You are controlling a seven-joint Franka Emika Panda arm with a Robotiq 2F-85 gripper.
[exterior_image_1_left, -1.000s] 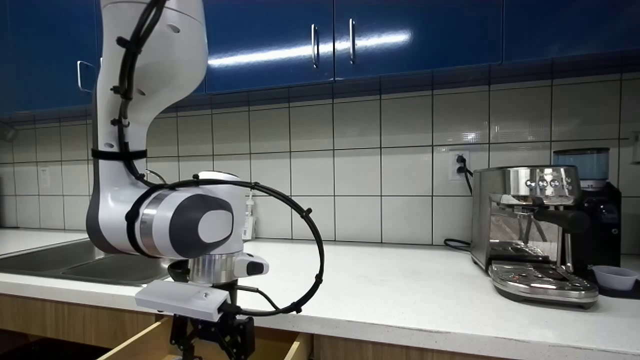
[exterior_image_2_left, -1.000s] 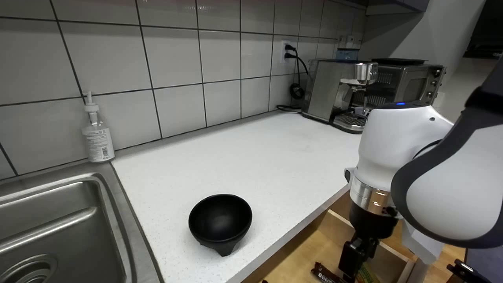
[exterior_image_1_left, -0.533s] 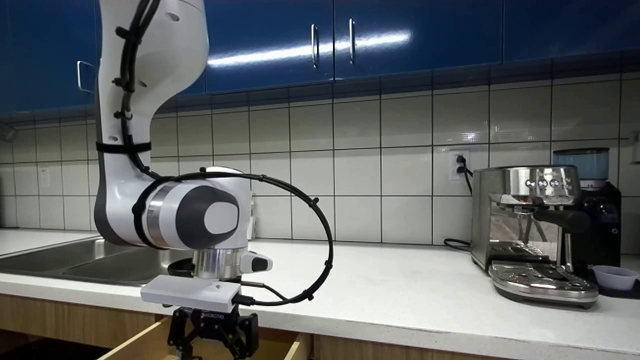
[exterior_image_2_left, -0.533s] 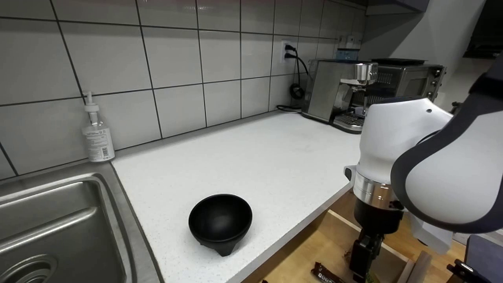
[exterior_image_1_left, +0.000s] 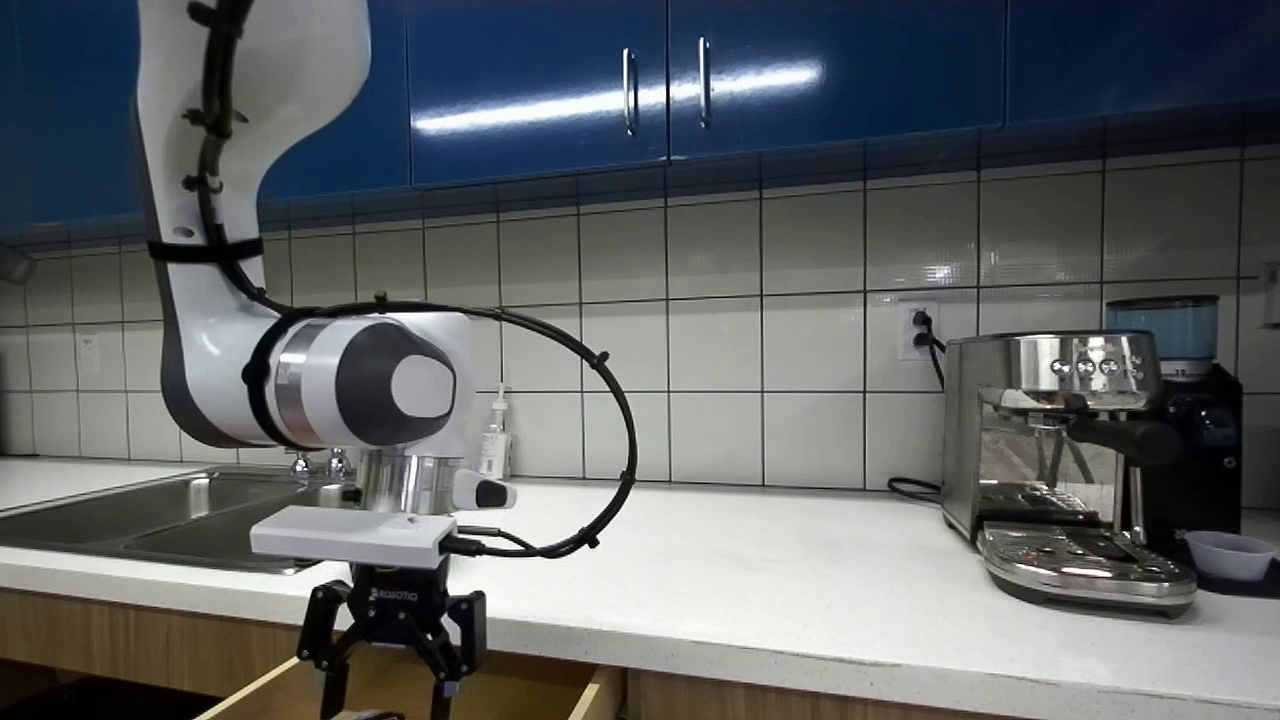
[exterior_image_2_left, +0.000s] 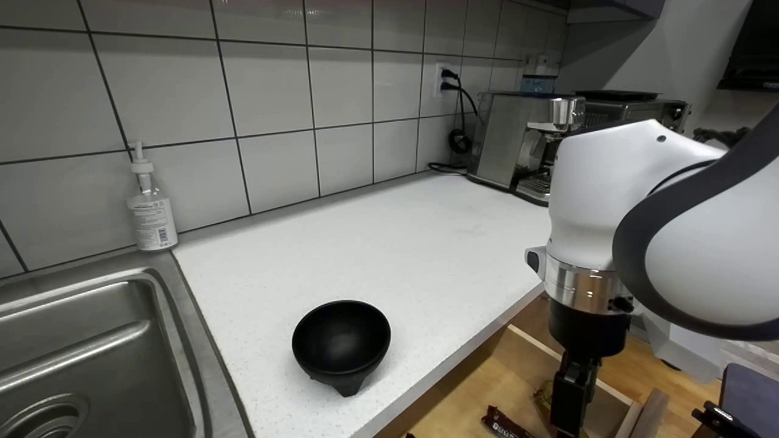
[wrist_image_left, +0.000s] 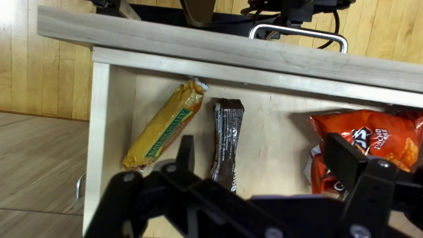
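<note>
My gripper [wrist_image_left: 261, 148] is open and empty above an open wooden drawer [wrist_image_left: 97, 142]. Its black fingers are spread wide in the wrist view. A dark brown wrapped bar [wrist_image_left: 228, 142] lies in the drawer between the fingers, nearer the left one; its lower end is hidden behind the gripper. A yellow Nature Valley bar [wrist_image_left: 165, 129] lies slanted to the left. An orange chip bag [wrist_image_left: 373, 129] lies at the right, partly behind the right finger. The gripper also shows in both exterior views [exterior_image_1_left: 388, 690] [exterior_image_2_left: 569, 398]. The brown bar [exterior_image_2_left: 504, 423] shows in an exterior view.
A black bowl [exterior_image_2_left: 341, 340] stands on the white counter [exterior_image_2_left: 414, 261] beside the metal sink [exterior_image_2_left: 79, 340]. A soap bottle [exterior_image_2_left: 151, 213] stands by the wall. An espresso machine [exterior_image_1_left: 1060, 460] and a small bowl [exterior_image_1_left: 1230, 555] stand farther along. The drawer front has a handle [wrist_image_left: 299, 32].
The gripper has risen and, in an exterior view, shifted left, so more of its fingers shows. More of the yellow bar shows beside the gripper. The bowl and counter things have not moved.
</note>
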